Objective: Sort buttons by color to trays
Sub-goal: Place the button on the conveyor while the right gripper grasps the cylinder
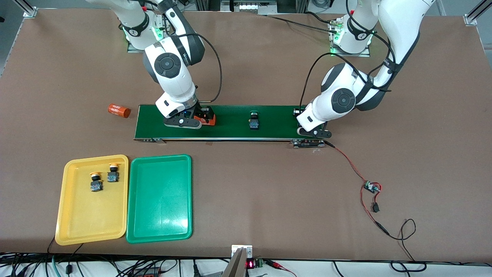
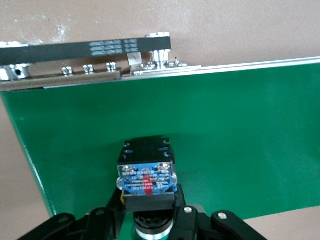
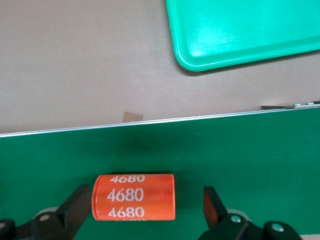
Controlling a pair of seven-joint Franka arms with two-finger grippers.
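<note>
Belt (image 1: 230,122) carries an orange cylinder (image 3: 133,196) between wide right jaws; left jaws' state unclear.

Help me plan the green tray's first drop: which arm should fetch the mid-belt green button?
Right. The right tool, open, straddles an orange cylinder on the belt at the green tray's end; the left tool is at another button.
</note>
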